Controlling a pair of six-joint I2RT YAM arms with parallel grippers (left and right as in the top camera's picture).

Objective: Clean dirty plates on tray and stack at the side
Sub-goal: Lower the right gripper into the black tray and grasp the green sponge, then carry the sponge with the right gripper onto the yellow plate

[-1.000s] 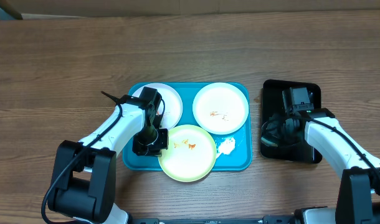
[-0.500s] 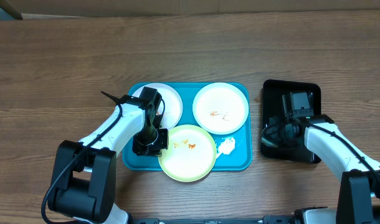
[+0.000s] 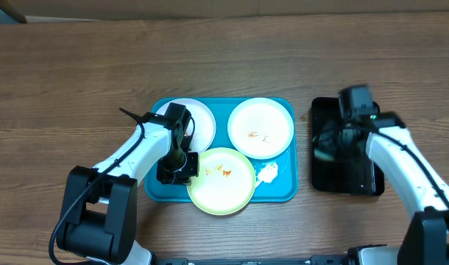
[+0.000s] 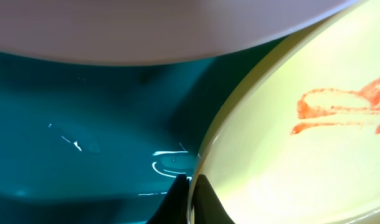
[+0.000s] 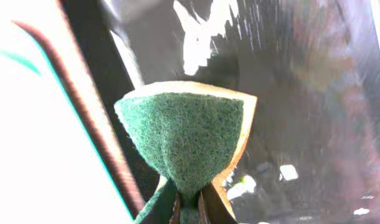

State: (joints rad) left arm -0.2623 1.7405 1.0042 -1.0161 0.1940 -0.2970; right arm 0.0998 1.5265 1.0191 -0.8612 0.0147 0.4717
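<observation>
The turquoise tray (image 3: 221,107) holds three plates: a white one (image 3: 204,121) at the back left, a white one (image 3: 260,127) with orange smears at the back right, and a yellow-green one (image 3: 223,182) at the front. My left gripper (image 3: 182,171) is shut on the yellow-green plate's left rim; in the left wrist view its jaws (image 4: 191,186) pinch that rim (image 4: 209,149), with orange smears (image 4: 339,109) on the plate. My right gripper (image 3: 329,149) hangs blurred over the black tray (image 3: 357,177), shut on a green-and-yellow sponge (image 5: 187,140).
A small white patch of glare shows on the turquoise tray's front right part. The glossy black tray stands right of it. Bare wooden table (image 3: 77,73) surrounds both trays.
The right arm has moved up and toward the far side of the black tray, carrying the sponge, and is blurred with motion. The left arm and the plates have not moved.
</observation>
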